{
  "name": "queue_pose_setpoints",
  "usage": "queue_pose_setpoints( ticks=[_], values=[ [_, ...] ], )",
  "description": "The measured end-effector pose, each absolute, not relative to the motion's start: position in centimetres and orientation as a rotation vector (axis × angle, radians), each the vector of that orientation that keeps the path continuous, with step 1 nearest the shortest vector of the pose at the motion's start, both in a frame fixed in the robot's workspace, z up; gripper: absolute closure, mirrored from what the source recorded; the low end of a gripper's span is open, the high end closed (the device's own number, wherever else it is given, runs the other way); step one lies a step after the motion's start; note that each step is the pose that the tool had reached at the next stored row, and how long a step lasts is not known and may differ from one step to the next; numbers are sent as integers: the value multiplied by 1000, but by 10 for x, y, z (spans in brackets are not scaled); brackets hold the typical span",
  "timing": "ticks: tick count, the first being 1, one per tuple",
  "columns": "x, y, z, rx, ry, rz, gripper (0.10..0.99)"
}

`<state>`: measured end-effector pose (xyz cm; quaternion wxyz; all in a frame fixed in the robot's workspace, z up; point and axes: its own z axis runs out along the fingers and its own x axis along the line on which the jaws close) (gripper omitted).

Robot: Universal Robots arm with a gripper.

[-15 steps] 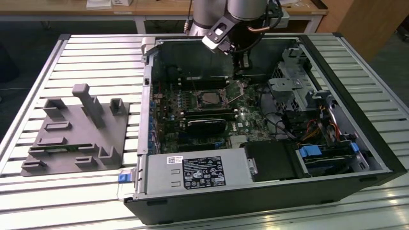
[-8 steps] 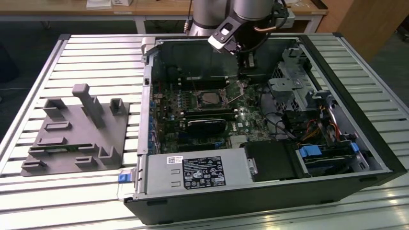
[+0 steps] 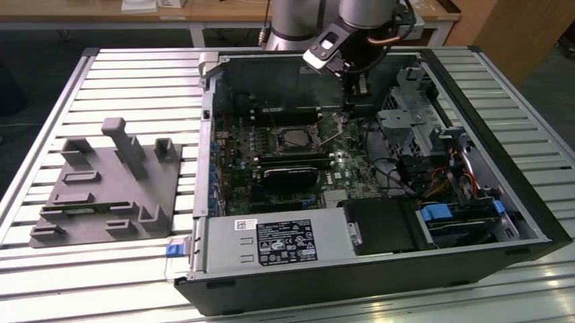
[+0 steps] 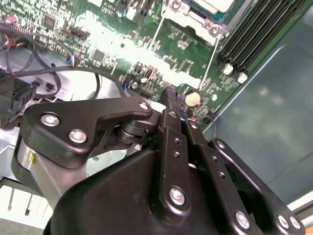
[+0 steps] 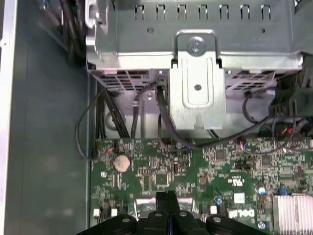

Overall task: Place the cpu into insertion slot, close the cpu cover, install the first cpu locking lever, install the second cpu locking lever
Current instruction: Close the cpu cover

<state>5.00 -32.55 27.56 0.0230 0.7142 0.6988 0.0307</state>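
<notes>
Slatted metal table (image 3: pixel 134 74) bears an open computer case (image 3: pixel 279 77), where the gripper (image 5: pixel 167 195), pinched closed, hangs over the motherboard (image 5: pixel 156 171).

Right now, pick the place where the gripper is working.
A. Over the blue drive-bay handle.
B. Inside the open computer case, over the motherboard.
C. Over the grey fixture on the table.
B: the gripper holds its fingers closed together over the green motherboard inside the open computer case, while the grey fixture stands apart on the table.
</notes>
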Motion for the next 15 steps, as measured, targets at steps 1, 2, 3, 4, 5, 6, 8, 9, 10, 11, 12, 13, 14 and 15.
queue_pose_setpoints(
  ticks=[1, 2, 3, 4, 5, 6, 8, 9, 10, 11, 12, 13, 14, 15],
  values=[
    [52, -325, 276, 2211, 2164, 95, 980],
    [54, -325, 276, 2211, 2164, 95, 980],
    [59, -325, 276, 2212, 2164, 95, 980],
    [63, -325, 276, 2211, 2164, 95, 980],
    [65, -325, 276, 2212, 2164, 95, 980],
    [66, -325, 276, 2212, 2164, 95, 980],
    [69, -325, 276, 2212, 2164, 95, 980],
    [71, -325, 276, 2212, 2164, 95, 980],
    [73, -325, 276, 2211, 2164, 95, 980],
    [74, -325, 276, 2211, 2164, 95, 980],
    [76, -325, 276, 2211, 2164, 95, 980],
    [78, -325, 276, 2211, 2164, 95, 980],
    [79, -325, 276, 2212, 2164, 95, 980],
    [81, -325, 276, 2211, 2164, 95, 980]
  ],
)
